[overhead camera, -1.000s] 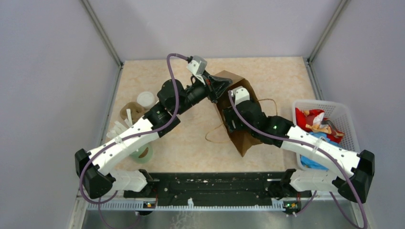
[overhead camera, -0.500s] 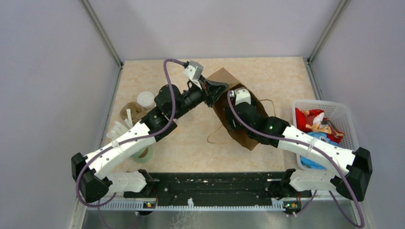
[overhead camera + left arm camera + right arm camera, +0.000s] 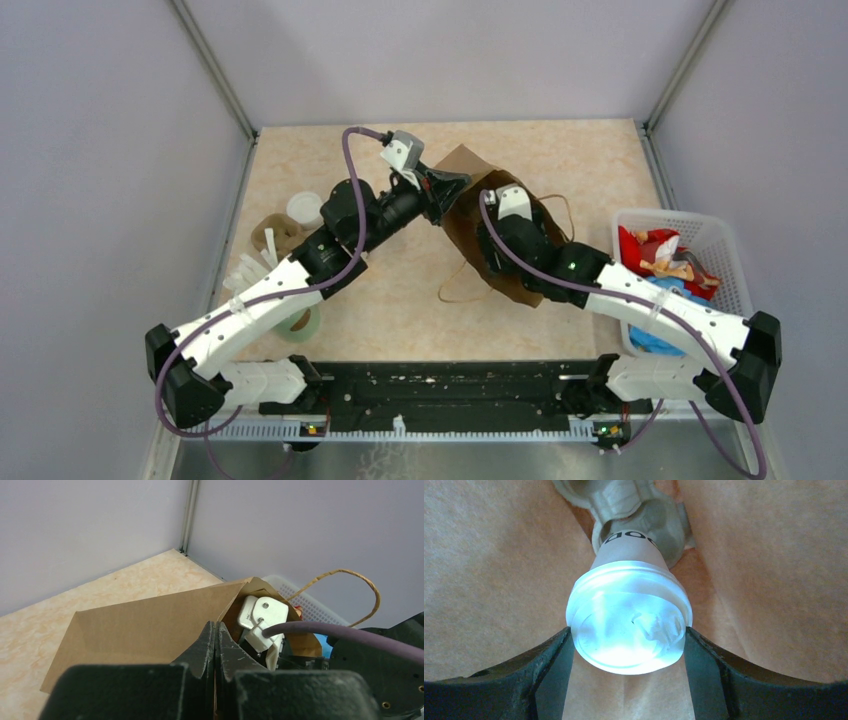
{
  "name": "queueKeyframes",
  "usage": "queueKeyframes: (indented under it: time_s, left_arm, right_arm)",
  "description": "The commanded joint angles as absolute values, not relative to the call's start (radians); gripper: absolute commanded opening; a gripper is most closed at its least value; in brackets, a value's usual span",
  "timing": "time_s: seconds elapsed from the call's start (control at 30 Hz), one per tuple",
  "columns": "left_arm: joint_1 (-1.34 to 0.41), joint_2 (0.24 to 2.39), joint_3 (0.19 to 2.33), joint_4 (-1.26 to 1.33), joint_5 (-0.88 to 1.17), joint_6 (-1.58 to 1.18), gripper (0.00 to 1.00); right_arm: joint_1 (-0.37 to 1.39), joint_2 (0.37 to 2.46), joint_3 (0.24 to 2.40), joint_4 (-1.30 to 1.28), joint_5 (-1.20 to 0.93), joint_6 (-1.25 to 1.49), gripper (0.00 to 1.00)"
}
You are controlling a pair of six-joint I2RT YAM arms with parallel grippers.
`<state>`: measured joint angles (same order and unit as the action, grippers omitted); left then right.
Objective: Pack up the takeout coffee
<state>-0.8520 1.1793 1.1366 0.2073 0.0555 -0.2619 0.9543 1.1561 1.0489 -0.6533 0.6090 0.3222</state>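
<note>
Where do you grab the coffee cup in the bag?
Grip the takeout coffee by its lid rim, from the top, as the right gripper does. The rim is wider than the cup, and the bag likely blocks the sides.

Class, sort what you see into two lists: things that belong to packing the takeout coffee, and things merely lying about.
Job: takeout coffee, held by the right fingers; brown paper bag, pinched by the left fingers.
Lying about: white basket; snack packets in it; greenish ring.

One paper bag (image 3: 150, 625), one lidded cup (image 3: 629, 625), one basket (image 3: 725, 245)
</note>
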Motion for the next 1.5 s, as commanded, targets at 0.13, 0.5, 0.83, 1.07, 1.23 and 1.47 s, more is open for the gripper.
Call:
queueKeyframes:
  time_s: [0.13, 0.5, 0.83, 1.07, 1.23, 1.47]
  left_arm:
    - [-0.856, 1.152, 1.135, 0.243, 0.049, -0.227, 0.0]
    - [-0.856, 1.155, 1.125, 0.23, 0.033, -0.219, 0.0]
    - [-0.857, 1.156, 1.14, 0.12, -0.122, -0.167, 0.0]
    - [-0.857, 1.139, 1.104, 0.181, -0.048, -0.046, 0.0]
    - [-0.858, 1.146, 1.118, 0.204, -0.006, -0.011, 0.0]
    - [-0.857, 1.161, 1.138, 0.215, 0.107, 0.09, 0.0]
  right_arm:
    - [0.953, 1.099, 1.058, -0.596, 0.635, 0.261, 0.52]
    - [0.944, 1.195, 1.046, -0.474, 0.545, 0.274, 0.5]
    - [0.948, 1.225, 1.06, -0.457, 0.511, 0.319, 0.51]
    - [0.947, 1.211, 1.07, -0.506, 0.534, 0.282, 0.51]
    - [0.947, 1.194, 1.062, -0.502, 0.521, 0.247, 0.51]
    - [0.936, 1.199, 1.111, -0.542, 0.549, 0.227, 0.51]
